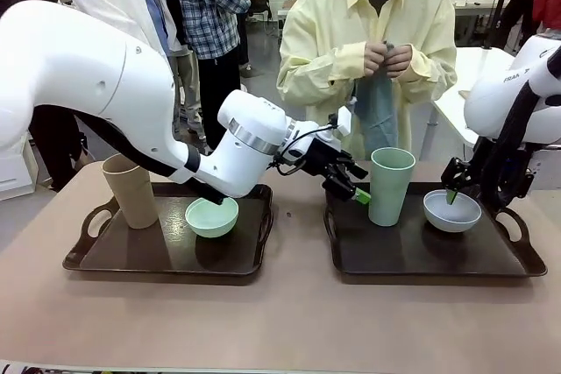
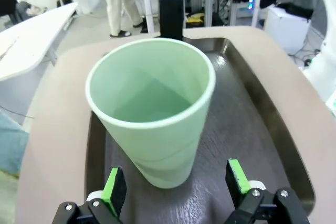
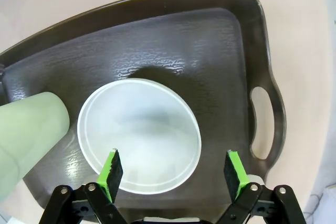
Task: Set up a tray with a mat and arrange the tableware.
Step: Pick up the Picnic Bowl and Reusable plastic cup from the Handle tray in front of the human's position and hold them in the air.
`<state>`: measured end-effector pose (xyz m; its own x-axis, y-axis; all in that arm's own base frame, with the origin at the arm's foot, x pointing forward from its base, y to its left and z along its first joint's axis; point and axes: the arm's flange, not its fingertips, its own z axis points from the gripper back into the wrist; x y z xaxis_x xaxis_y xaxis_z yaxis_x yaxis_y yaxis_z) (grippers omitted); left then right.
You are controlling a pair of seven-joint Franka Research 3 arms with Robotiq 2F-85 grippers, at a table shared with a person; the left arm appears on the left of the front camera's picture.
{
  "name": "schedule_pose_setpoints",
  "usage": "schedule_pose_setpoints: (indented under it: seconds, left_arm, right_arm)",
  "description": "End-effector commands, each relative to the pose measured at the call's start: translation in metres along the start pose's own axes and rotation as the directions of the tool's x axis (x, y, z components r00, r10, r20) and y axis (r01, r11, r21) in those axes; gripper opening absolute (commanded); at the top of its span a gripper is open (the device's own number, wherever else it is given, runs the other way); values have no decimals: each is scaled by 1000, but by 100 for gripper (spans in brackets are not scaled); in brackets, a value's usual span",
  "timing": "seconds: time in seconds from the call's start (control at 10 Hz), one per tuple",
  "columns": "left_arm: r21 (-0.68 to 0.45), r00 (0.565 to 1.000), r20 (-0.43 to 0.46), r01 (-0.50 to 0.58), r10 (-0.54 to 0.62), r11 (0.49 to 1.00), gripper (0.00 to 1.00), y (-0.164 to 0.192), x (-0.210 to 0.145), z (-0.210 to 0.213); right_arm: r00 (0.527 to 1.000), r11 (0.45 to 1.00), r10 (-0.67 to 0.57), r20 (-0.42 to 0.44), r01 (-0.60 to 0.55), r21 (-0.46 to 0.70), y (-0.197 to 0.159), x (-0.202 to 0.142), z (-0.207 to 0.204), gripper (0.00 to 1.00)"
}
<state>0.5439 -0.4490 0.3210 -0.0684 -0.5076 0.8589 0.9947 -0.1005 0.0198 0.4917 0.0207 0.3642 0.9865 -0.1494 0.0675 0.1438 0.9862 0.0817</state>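
Now aims spread left jaws at the upright pale green cup (image 2: 152, 114), dead ahead. Holds spread right jaws over the greyish white bowl (image 3: 139, 135).

Table: a pinkish-beige table (image 1: 280, 321) is stretching across the foreground, its top plain and matte.
Floor: a grey floor (image 1: 259, 54) is showing beyond the far edge, shining faintly.
Side furniture: a white table (image 1: 478, 76) is standing just past the far right corner.
Storage: in the left wrist view a white cabinet (image 2: 289, 24) is sitting on the floor, with cables (image 2: 197, 20) lying nearby.
People: bystanders (image 1: 206, 6) are standing just beyond the table.
Light: bright, even light is filling the room, casting soft shadows.
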Motion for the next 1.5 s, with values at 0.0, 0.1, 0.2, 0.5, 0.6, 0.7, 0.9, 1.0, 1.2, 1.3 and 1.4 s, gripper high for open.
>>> schedule_pose_setpoints:
  seconds: [0.0, 0.1, 0.2, 0.5, 0.6, 0.7, 0.9, 1.0, 1.2, 1.3, 1.4]
  left_arm:
    - [30, 1000, 20, -4, 3, 1000, 100, 6, 3, -15]
    - [21, 1000, 18, -2, 2, 1000, 100, 6, 5, -22]
    - [9, 1000, 16, 2, -2, 1000, 100, 6, 5, -28]
    - [-11, 1000, 21, 13, -13, 1000, 100, 7, 11, -43]
    - [-13, 1000, 24, 15, -15, 1000, 100, 7, 12, -47]
    - [-18, 999, 34, 11, -10, 1000, 100, 8, 13, -50]
    - [-22, 998, 55, 3, -2, 1000, 100, 11, 12, -53]
    - [-30, 998, 68, 1, 1, 1000, 100, 13, 13, -57]
    - [-56, 996, 82, -14, 18, 998, 100, 15, 14, -66]
    - [-72, 995, 95, -20, 27, 997, 100, 16, 14, -68]
    - [-73, 995, 97, -23, 30, 997, 100, 17, 15, -69]
  right_arm:
    - [1000, 1000, 1, 4, -1, -6, -3, 11, -13, 100]
    - [1000, 1000, -6, 0, 6, 2, -5, 14, -18, 100]
    - [1000, 1000, -11, 3, 11, 5, -8, 17, -21, 100]
    - [1000, 1000, -25, 9, 24, 17, -14, 20, -24, 100]
    - [1000, 1000, -25, 9, 25, 19, -14, 20, -23, 100]
    - [1000, 999, -25, 7, 25, 23, -14, 20, -24, 100]
    - [1000, 999, -28, 7, 27, 24, -14, 20, -24, 100]
    - [1000, 999, -28, 9, 27, 24, -14, 21, -25, 100]
    - [1000, 999, -26, 9, 25, 30, -13, 20, -25, 100]
    - [1000, 999, -27, 7, 27, 33, -14, 21, -25, 100]
    - [1000, 999, -19, 5, 19, 41, -14, 21, -26, 91]
